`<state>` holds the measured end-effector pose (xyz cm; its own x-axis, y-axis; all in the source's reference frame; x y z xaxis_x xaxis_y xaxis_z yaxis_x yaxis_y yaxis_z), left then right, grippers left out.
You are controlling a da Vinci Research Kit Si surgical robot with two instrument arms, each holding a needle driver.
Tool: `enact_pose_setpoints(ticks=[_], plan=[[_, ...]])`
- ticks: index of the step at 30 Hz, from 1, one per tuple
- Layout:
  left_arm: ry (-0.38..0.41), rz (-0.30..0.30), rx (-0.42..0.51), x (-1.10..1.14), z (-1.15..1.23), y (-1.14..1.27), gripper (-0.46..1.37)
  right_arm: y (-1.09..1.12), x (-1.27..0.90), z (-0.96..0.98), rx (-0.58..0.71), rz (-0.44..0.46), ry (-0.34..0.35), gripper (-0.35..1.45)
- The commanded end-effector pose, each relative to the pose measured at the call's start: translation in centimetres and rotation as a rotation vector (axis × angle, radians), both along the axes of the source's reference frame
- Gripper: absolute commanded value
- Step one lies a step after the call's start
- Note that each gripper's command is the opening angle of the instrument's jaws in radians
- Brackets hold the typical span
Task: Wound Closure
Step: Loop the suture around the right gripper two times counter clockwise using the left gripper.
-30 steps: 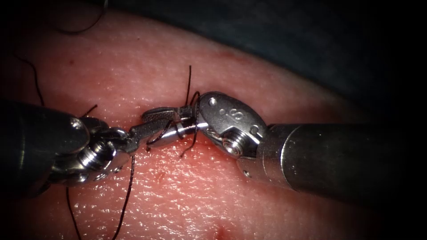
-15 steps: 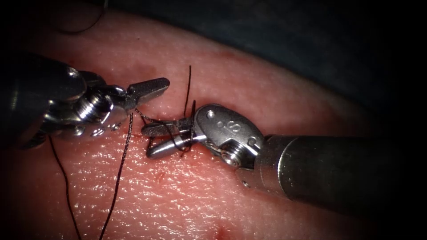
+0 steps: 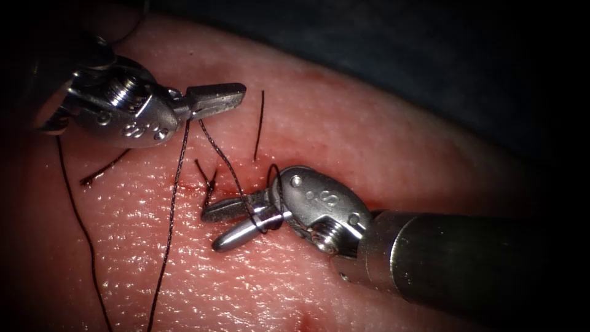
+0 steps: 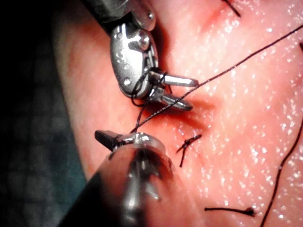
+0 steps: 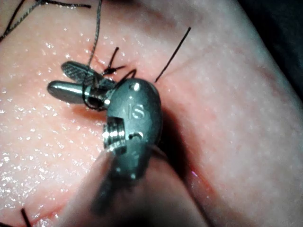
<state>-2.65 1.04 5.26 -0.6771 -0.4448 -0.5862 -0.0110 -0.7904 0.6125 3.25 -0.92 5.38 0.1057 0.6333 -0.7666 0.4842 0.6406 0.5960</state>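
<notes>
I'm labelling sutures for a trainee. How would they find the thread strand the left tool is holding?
Start at the left tool's hand, shut near the tissue's upper left. The held thread runs taut down-right to the right tool's open hand; unlike the short cut ends nearby, it's stretched between both tools.

Base: pink tissue (image 3: 381, 141), wet and glistening, dark cloth (image 3: 430, 55) behind its far edge.
Cut: short reddish slit (image 3: 236, 184) mid-tissue, red fluid (image 3: 246, 178) smeared around it.
Knot: dark stub ends (image 3: 206, 178) standing up just left of the cut.
Thread: long strand (image 3: 169, 227) trailing down the left side; loose cut piece (image 3: 104, 169) lying further left.
</notes>
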Motion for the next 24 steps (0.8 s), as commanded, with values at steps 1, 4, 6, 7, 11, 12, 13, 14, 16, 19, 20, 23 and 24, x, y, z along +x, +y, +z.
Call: enact_pose_setpoints(ticks=[1, 4, 6, 7, 11, 12, 13, 14, 16, 19, 20, 23, 24], plan=[[-0.013, 0.003, 0.002, 0.01, 0.04, 0.01, -0.35, 0.0, 0.0, -0.01, 0.005, -0.001, 0.016, 0.25], [-0.038, 0.005, 0.012, 0.02, 0.15, 0.01, -0.35, 0.0, -0.01, -0.02, 0.029, 0.027, 0.06, 0.25], [-0.043, 0.012, 0.011, 0.02, 0.21, 0.0, -0.35, 0.02, -0.02, -0.03, 0.043, 0.08, 0.057, 0.25], [-0.045, 0.015, 0.014, 0.02, 0.24, 0.0, -0.35, 0.04, -0.03, -0.04, 0.056, 0.119, 0.054, 0.25], [-0.043, 0.021, 0.016, 0.02, 0.37, -0.03, -0.35, 0.12, -0.1, -0.08, 0.109, 0.232, 0.035, 0.25], [-0.042, 0.022, 0.017, 0.02, 0.41, -0.04, -0.35, 0.15, -0.12, -0.1, 0.12, 0.269, 0.031, 0.25], [-0.043, 0.021, 0.019, 0.02, 0.44, -0.05, -0.35, 0.17, -0.13, -0.11, 0.126, 0.293, 0.03, 0.25], [-0.045, 0.022, 0.02, 0.02, 0.46, -0.06, -0.35, 0.19, -0.15, -0.12, 0.127, 0.332, 0.031, 0.26], [-0.049, 0.018, 0.025, 0.02, 0.53, -0.09, -0.35, 0.23, -0.18, -0.14, 0.147, 0.396, 0.025, 0.26], [-0.048, 0.018, 0.036, 0.01, 0.61, -0.14, -0.35, 0.26, -0.21, -0.16, 0.175, 0.483, 0.017, 0.26], [-0.048, 0.014, 0.04, 0.0, 0.65, -0.16, -0.35, 0.28, -0.22, -0.17, 0.186, 0.525, 0.013, 0.27], [-0.043, 0.018, 0.046, -0.02, 0.73, -0.24, -0.35, 0.3, -0.22, -0.18, 0.227, 0.617, 0.002, 0.26], [-0.046, 0.016, 0.047, -0.03, 0.75, -0.26, -0.35, 0.31, -0.22, -0.19, 0.233, 0.637, 0.0, 0.26]])
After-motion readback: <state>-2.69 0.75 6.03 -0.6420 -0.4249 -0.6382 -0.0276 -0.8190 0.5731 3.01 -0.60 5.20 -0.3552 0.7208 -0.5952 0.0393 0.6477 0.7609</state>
